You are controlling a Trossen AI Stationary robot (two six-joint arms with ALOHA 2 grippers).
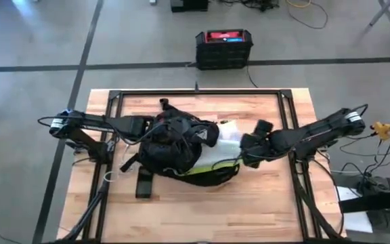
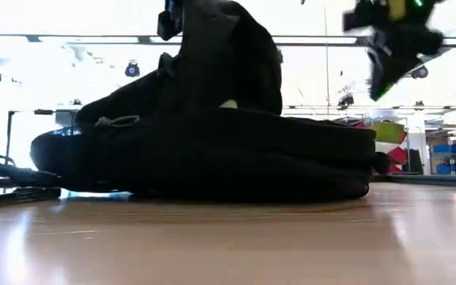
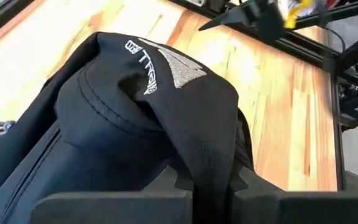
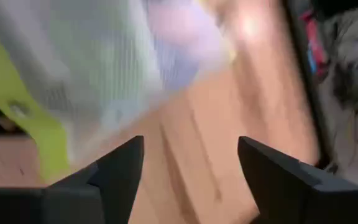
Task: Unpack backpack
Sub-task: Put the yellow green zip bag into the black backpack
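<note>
Backpack (image 3: 135, 124) showing matt black woven cloth, lime lining (image 1: 212, 169); tabletop (image 1: 263, 203) showing smooth, lightly glossy pale wood planks.

Black backpack (image 1: 175, 146) flat at table centre, open, lime lining exposed, flap bunched up.

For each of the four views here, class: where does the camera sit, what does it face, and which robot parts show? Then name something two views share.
High: above the table, looking down on the backpack, both arms flanking it.
Low: at tabletop height, facing the backpack side-on; the right tool hangs above.
Left wrist: on the left arm; left tool shut on black fabric.
Right wrist: on the right arm; right tool open over wood.
Shared: the triangular logo, in high and left wrist views.
</note>
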